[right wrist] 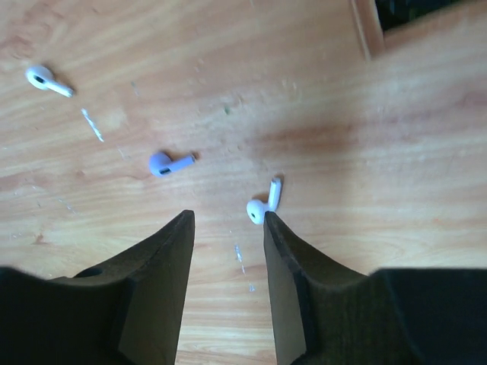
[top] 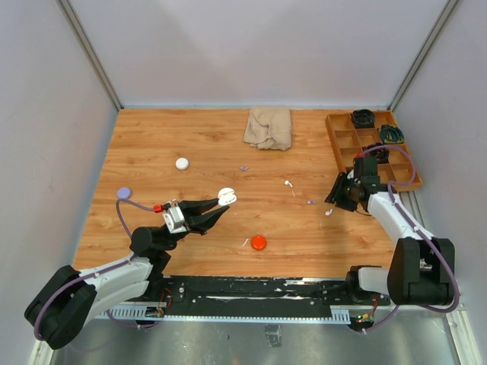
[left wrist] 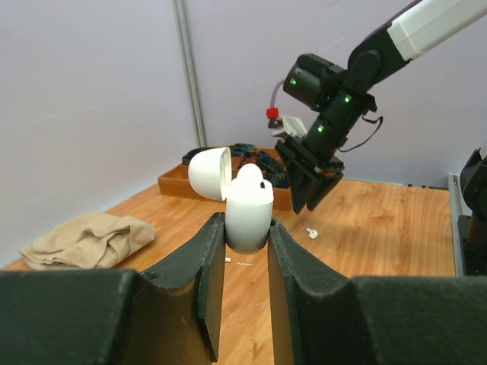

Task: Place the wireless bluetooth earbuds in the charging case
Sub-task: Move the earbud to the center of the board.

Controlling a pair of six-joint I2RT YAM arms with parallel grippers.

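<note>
Left arm extended forward, left gripper [top: 221,203] clamped on charging case [left wrist: 249,209]. Right gripper [right wrist: 228,217] low, pointing down, fingers parted.

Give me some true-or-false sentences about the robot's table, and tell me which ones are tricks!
The left end effector holds a white charging case with its lid open. True.
The right end effector squeezes the purple earbud. False: its jaws stand apart, empty; that earbud lies on the table.
A white earbud lies close by the right end effector. True.
The beige cloth sits inside the wooden tray. False: it lies on the table beside the tray.
</note>
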